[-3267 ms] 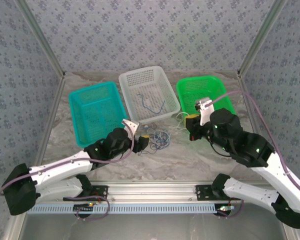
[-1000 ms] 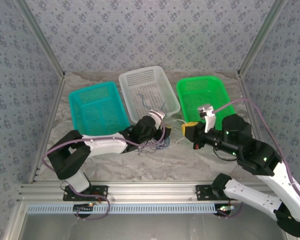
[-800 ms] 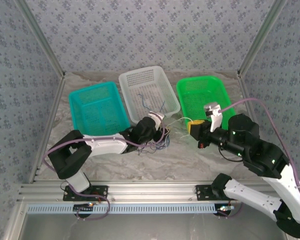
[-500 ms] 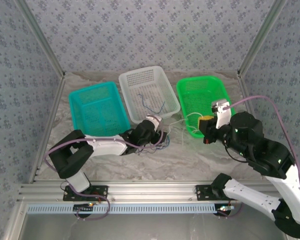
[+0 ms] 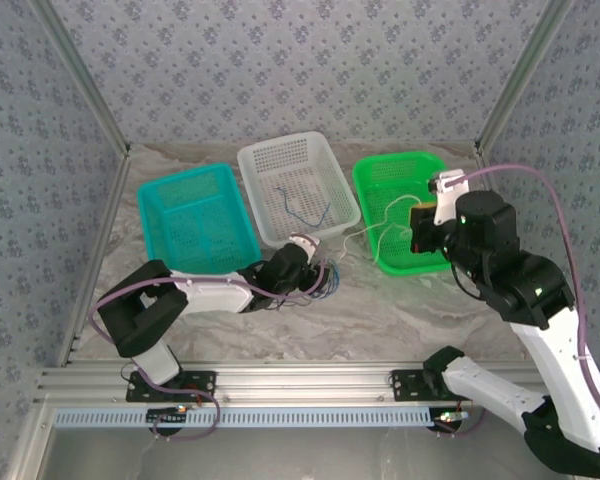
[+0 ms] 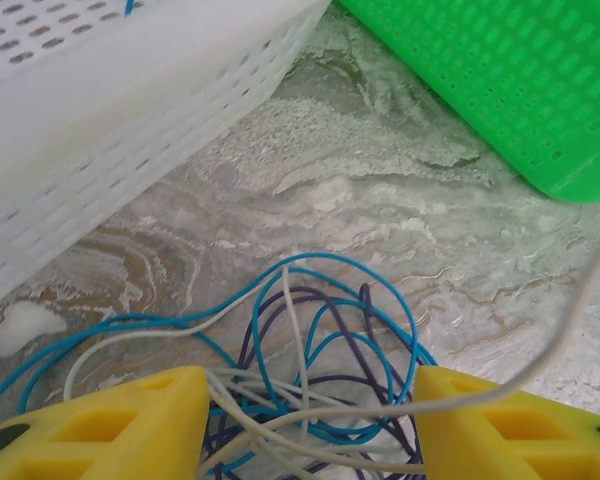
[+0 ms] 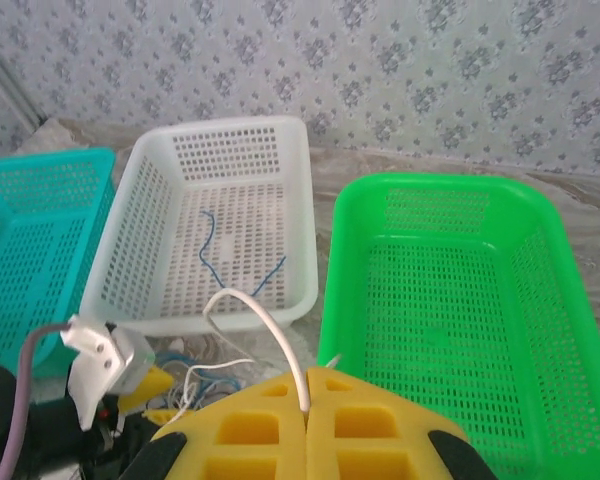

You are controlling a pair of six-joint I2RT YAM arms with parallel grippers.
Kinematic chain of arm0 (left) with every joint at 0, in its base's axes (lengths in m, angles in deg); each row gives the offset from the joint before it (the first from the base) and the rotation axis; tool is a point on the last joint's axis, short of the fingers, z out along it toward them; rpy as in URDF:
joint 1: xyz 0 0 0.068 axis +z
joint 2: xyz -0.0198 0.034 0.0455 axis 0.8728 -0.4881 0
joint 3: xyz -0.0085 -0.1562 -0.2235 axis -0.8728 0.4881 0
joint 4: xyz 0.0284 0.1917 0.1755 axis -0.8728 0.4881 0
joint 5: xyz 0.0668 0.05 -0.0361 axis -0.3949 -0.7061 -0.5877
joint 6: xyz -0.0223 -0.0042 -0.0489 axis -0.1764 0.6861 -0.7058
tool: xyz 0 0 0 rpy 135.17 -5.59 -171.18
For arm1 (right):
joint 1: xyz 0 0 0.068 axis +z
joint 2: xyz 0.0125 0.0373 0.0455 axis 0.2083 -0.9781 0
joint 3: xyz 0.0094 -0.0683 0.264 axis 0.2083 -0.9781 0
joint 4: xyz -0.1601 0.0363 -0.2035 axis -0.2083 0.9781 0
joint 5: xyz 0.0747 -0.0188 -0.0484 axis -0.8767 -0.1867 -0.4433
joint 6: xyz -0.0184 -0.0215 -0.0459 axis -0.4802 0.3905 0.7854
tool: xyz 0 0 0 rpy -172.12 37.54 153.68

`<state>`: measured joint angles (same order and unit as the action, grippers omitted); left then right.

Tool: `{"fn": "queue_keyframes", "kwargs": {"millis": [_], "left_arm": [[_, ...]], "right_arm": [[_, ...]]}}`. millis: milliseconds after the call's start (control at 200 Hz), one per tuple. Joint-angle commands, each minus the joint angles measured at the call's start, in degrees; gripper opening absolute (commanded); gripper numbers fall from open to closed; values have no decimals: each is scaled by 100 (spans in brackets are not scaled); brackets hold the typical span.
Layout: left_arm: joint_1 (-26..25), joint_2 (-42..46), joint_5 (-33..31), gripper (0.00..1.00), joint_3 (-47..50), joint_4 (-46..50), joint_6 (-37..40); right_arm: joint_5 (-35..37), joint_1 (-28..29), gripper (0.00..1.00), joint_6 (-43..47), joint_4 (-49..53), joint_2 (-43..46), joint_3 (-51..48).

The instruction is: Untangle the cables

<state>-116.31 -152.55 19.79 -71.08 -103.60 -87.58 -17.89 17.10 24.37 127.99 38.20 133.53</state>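
Curling thin blue, white cables on marbled table

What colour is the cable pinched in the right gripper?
White; the cable shows best in the right wrist view.

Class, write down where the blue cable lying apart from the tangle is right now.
In the top view, the blue cable lies inside the white basket, the middle one, between the teal basket on the left and the green basket.

Right arm has swung the white cable up — over green basket.
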Motion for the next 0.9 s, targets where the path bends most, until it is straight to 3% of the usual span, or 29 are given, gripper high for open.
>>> {"fn": "queue_keyframes", "kwargs": {"millis": [0,130,285,475,899], "left_arm": [[-46,99,-197,49,144,122,-150],[-46,42,-130,35,186,85,-167],[-46,-5,-67,25,154,67,-194],[-46,-9,-71,2,170,123,-143],[-46,-340,-353,0,217,373,-245]], "right_arm": [[-384,-317,0,128,-357,92,464],[-575,-593,0,110,-326,-74,562],[-1175,-819,0,-155,-623,-118,262],[-1022,-1033,0,-145,-559,-129,281],[-1647,-2457,0,-497,-788,-249,570]]}}
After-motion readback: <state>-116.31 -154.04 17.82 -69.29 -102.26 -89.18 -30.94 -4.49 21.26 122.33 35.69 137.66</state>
